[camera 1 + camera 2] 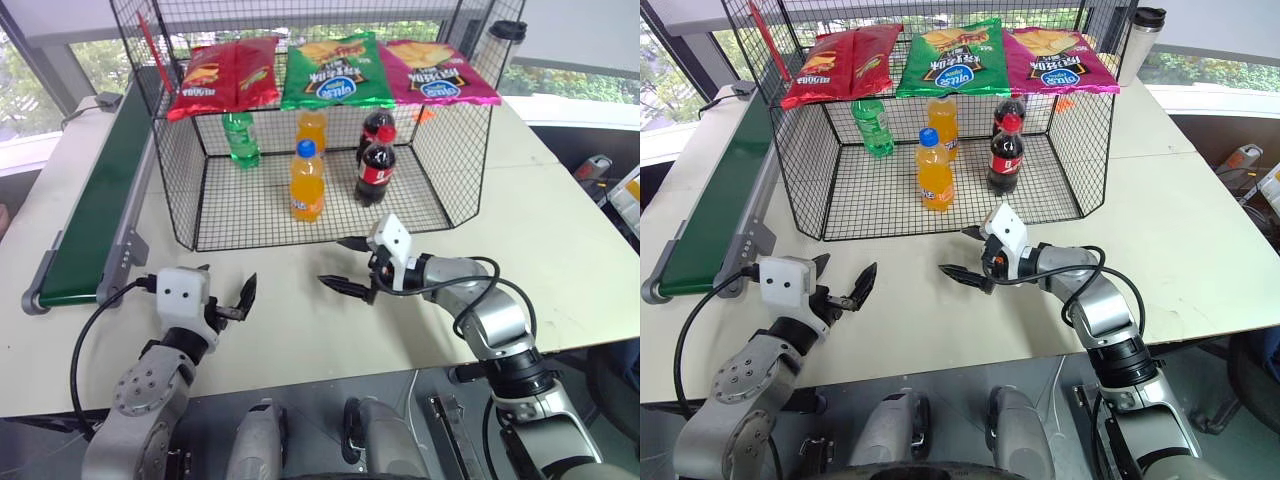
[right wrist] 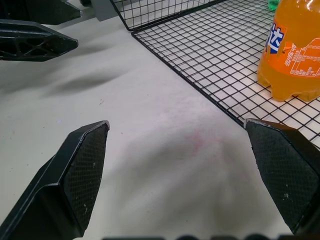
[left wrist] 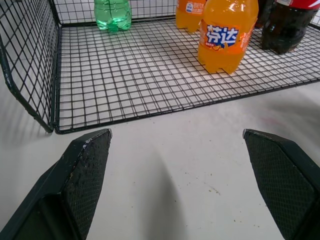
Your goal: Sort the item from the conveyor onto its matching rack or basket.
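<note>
White tabletop by windows; conveyor (image 1: pixel 95 200) along the left edge, belt bare. Green bottle (image 1: pixel 240 137) stands upright at the back left of the wire cage (image 1: pixel 175 190), behind the orange bottle (image 1: pixel 307 182); cap colour hard to tell through the mesh. Left gripper (image 1: pixel 228 298) and right gripper (image 1: pixel 352 265) both gape wide, empty, low over the table before the cage. Judgement: light, smooth, slightly squashy plastic; grip mid-body at the label.

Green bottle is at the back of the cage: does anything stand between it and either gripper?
Left gripper: nothing visible; the wire cage is open at the front and bare mesh floor leads to the green bottle. Right gripper: the front orange bottle stands roughly on its line.
</note>
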Tool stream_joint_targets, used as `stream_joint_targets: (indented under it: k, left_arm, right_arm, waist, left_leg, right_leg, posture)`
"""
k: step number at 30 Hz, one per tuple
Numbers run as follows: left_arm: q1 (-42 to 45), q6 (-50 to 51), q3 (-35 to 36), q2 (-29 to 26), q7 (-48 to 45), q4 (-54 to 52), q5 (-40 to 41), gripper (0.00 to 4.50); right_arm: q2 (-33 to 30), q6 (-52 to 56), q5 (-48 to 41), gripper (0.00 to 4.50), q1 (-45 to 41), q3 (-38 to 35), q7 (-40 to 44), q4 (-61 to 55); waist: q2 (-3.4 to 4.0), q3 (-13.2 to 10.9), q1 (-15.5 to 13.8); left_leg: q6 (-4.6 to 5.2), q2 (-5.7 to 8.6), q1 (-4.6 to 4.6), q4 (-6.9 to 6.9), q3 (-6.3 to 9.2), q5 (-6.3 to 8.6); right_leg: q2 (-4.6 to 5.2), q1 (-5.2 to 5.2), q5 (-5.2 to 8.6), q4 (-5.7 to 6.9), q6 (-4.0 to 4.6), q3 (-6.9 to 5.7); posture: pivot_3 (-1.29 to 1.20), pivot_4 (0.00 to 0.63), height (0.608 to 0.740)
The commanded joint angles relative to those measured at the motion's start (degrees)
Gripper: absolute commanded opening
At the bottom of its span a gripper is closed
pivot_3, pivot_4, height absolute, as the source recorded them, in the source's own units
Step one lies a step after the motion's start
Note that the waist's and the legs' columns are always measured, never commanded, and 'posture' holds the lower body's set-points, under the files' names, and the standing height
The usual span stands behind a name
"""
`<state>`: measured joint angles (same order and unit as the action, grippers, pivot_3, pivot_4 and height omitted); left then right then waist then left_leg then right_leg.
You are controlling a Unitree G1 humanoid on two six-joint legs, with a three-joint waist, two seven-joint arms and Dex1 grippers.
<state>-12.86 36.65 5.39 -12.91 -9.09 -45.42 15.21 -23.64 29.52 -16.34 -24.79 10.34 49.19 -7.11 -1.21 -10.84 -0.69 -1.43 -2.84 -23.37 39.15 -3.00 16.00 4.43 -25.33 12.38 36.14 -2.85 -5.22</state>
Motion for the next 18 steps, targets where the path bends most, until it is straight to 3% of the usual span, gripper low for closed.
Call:
stream_joint_targets:
  k: [1,18]
  left_arm:
    - [-0.29,-1.93,0.27,0.01,0.14,-1.23,-0.29,4.37]
    - [0.12,-0.90,0.58,-0.58,0.32,-0.86,-0.11,4.37]
  right_arm:
    - [0.04,-0.56,-0.99,4.50,-0.51,-0.57,-0.11,-2.61]
    - [-0.24,-3.76,-0.13,4.50,0.64,0.22,0.52,-0.80]
  waist:
    - [0.00,0.00,0.00]
    - [0.00,0.00,0.00]
  left_leg:
    - [0.00,0.00,0.00,0.00,0.00,0.00]
    - [0.00,0.00,0.00,0.00,0.00,0.00]
  right_leg:
    - [0.00,0.00,0.00,0.00,0.00,0.00]
    - [0.00,0.00,0.00,0.00,0.00,0.00]
  posture:
    - [0.00,0.150,0.740]
    - [0.00,0.150,0.740]
